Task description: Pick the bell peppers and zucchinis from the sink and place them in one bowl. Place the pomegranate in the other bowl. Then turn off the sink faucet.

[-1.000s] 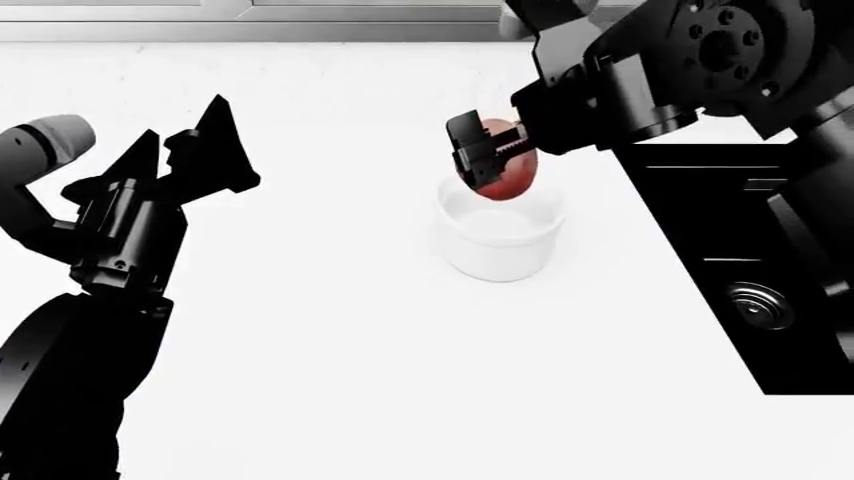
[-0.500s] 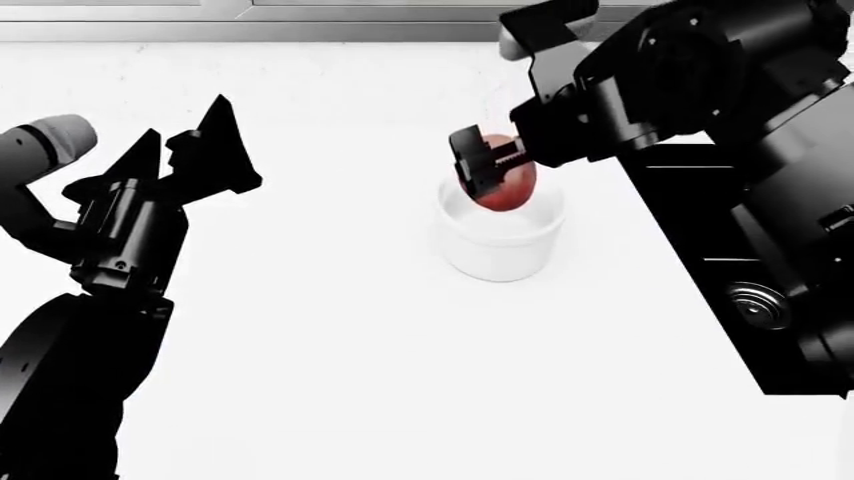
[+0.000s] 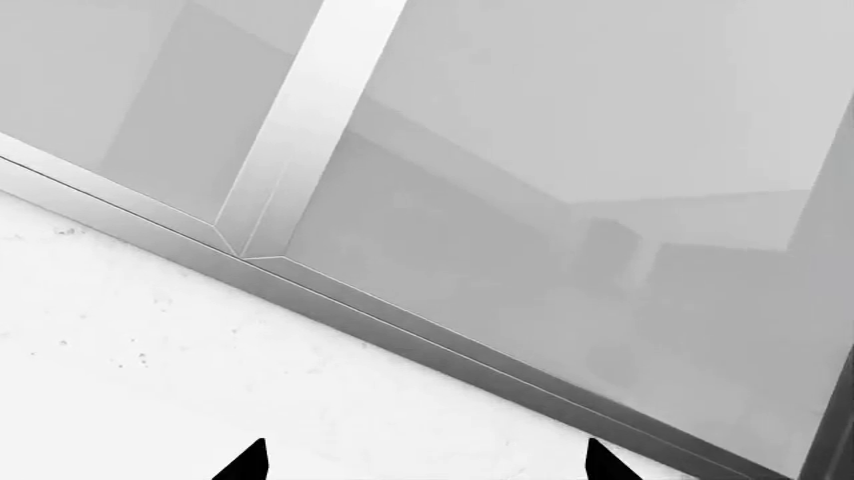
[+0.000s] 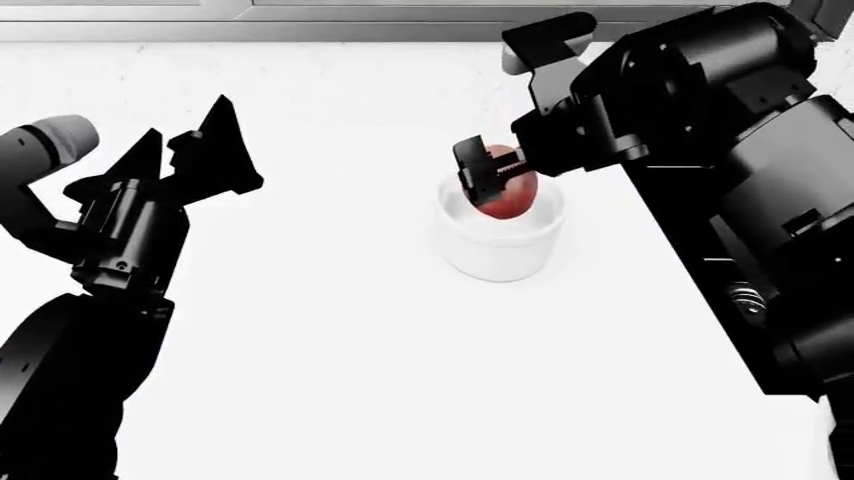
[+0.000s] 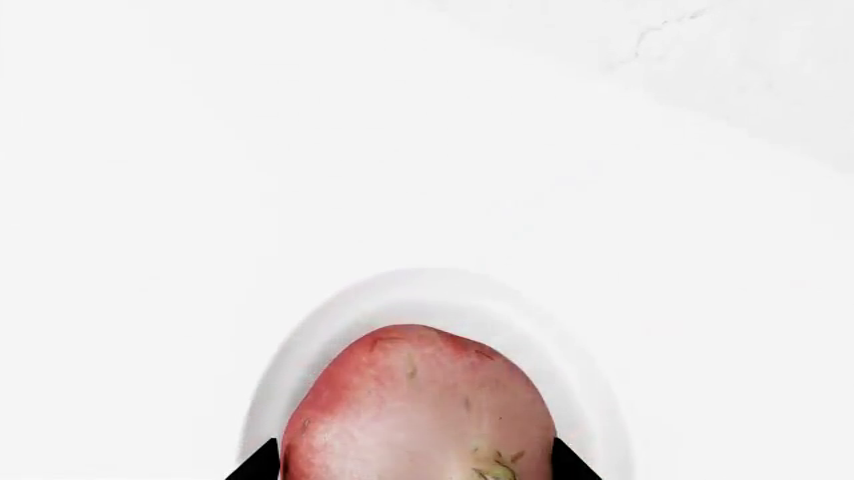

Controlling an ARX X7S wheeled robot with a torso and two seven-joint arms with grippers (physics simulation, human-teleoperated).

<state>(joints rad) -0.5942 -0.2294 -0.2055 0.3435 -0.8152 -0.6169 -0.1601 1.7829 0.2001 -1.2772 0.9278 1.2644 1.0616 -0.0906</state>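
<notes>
The small red-pink round pomegranate [image 4: 507,186] is pinched between the dark fingers of the black right gripper [image 4: 497,176], whose jaws are closed only as far as the width of the fruit allows. The fruit is held directly over the mouth of the small white straight-sided thick-walled bowl [image 4: 497,250], its lower part seeming to dip just within the rim; whether the bowl's floor is touched cannot be told. In the right wrist view, the pomegranate [image 5: 420,410] is seen flanked by the two dark fingertips [image 5: 260,462], with the white rim of the bowl [image 5: 400,285] curving around it. The bowl is set on the plain white countertop [image 4: 347,340], just beside the glossy black rectangular sink [image 4: 707,220], which is largely covered by the right arm. The black left gripper [image 4: 187,150] is held well apart from the bowl, above the counter, its pointed fingers spread with nothing between them. In the left wrist view, only its two fingertips [image 3: 247,462] are shown, against the counter's edge and a grey framed panel [image 3: 534,150].
</notes>
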